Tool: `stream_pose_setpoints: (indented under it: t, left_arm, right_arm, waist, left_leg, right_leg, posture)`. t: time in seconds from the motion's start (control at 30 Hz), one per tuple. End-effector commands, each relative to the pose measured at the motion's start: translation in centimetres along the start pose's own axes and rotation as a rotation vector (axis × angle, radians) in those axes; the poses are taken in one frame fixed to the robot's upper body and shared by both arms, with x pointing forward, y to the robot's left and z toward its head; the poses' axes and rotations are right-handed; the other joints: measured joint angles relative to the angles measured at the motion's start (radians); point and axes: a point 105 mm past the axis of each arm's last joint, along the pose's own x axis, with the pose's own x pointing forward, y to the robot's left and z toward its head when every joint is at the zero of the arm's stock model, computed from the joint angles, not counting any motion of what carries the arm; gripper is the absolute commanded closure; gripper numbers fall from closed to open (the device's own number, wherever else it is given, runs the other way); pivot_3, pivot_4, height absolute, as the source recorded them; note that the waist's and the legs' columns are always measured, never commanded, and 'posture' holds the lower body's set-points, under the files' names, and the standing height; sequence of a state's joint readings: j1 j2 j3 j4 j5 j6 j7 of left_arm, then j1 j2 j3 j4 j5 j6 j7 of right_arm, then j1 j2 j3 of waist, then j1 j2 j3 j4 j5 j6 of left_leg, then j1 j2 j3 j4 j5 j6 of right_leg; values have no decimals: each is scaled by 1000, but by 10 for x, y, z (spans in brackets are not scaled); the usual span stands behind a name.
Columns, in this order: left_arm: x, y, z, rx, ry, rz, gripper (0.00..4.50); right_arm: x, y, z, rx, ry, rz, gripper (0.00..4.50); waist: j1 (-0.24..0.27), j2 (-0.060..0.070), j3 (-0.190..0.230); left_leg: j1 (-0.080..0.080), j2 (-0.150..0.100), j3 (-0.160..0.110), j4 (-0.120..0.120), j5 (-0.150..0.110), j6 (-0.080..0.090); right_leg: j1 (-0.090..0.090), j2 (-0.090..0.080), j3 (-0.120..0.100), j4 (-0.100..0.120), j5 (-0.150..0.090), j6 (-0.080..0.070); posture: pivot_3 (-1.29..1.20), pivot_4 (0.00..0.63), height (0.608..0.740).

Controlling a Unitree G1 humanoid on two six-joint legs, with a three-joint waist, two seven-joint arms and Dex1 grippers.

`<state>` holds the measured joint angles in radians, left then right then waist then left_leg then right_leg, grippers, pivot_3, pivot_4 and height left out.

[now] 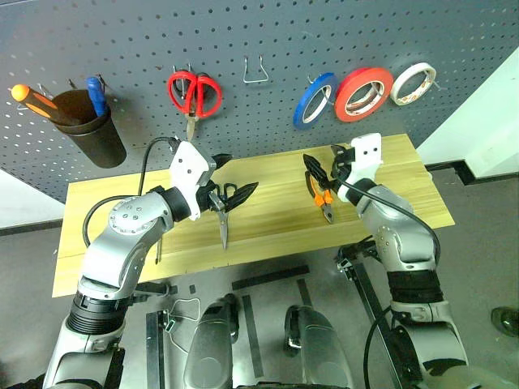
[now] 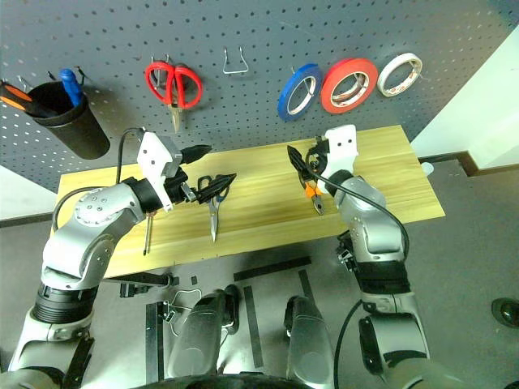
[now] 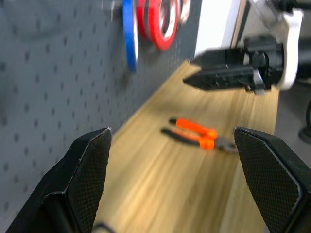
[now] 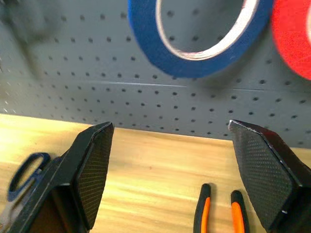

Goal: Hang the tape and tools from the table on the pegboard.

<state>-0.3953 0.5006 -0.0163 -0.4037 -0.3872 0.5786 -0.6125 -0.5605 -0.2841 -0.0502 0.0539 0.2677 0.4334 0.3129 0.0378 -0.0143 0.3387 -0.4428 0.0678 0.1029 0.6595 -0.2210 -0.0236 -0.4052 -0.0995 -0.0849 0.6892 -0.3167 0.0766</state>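
1. The red tape [image 1: 364, 93] hangs on the pegboard [image 1: 268, 32], above the desk's far right corner, between a blue roll [image 1: 315, 100] and a white roll [image 1: 413, 83].
2. The pliers [image 2: 312, 194] lie flat on the desk [image 2: 389, 194], right of its middle, orange handles toward the far edge and nose toward the near edge.
3. The dark scissors [image 2: 213, 203] lie on the desk near its middle, handles toward the far edge, blades pointing at the near edge.
4. A thin screwdriver [image 2: 147, 235] lies on the desk toward the left end, close to the near edge; its handle colour is hard to make out.
5. The left claw [image 2: 207, 170] hovers well above the scissors' handles, its two fingers spread wide and gripping nothing.
6. The right claw [image 2: 302, 166] hangs over the pliers' handles, fingers likewise apart and empty.
7. The left claw points inward, across the middle of the desk, and the right claw toward the pegboard.
8. Further along the pegboard, red-handled scissors [image 1: 194, 93] hang on a hook, an empty wire hook [image 1: 257, 71] beside them.
9. A black cup [image 1: 89, 126] hangs at the far left, holding an orange-handled and a blue-handled tool.
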Motion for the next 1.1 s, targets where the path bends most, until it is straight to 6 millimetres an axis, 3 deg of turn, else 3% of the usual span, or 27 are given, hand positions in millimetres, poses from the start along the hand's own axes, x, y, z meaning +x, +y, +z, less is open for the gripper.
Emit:
stream_pose_setpoints:
  t: [0.03,0.23,0.5,1.1]
  left_arm:
    - [-8,-3,5,14,14,7,330]
    - [-22,-7,-14,15,122,23,330]
    - [-24,-14,-16,0,130,22,330]
    - [-20,-10,-13,7,115,26,330]
  right_arm:
    - [10,-5,-7,-44,68,-43,565]
    - [21,-15,-30,-68,228,-106,565]
    - [19,-31,-58,-83,440,-170,565]
    - [17,-39,-61,-104,514,-195,565]
  waist:
    - [0,0,9]
    - [-1,1,32]
    - [0,1,58]
    - [-1,1,68]
  left_leg:
    - [0,0,0,0,0,0]
    - [0,0,2,-5,0,0]
    - [-1,0,3,-10,0,0]
    - [-1,0,5,-12,0,0]
  right_leg:
    - [0,0,0,0,0,0]
    - [-2,-1,1,-4,0,0]
    - [-4,-3,2,-6,0,0]
    - [-5,-4,1,-8,-1,0]
  posture:
    - [99,409,740]
    - [101,434,740]
    - [95,454,740]
    - [101,439,740]
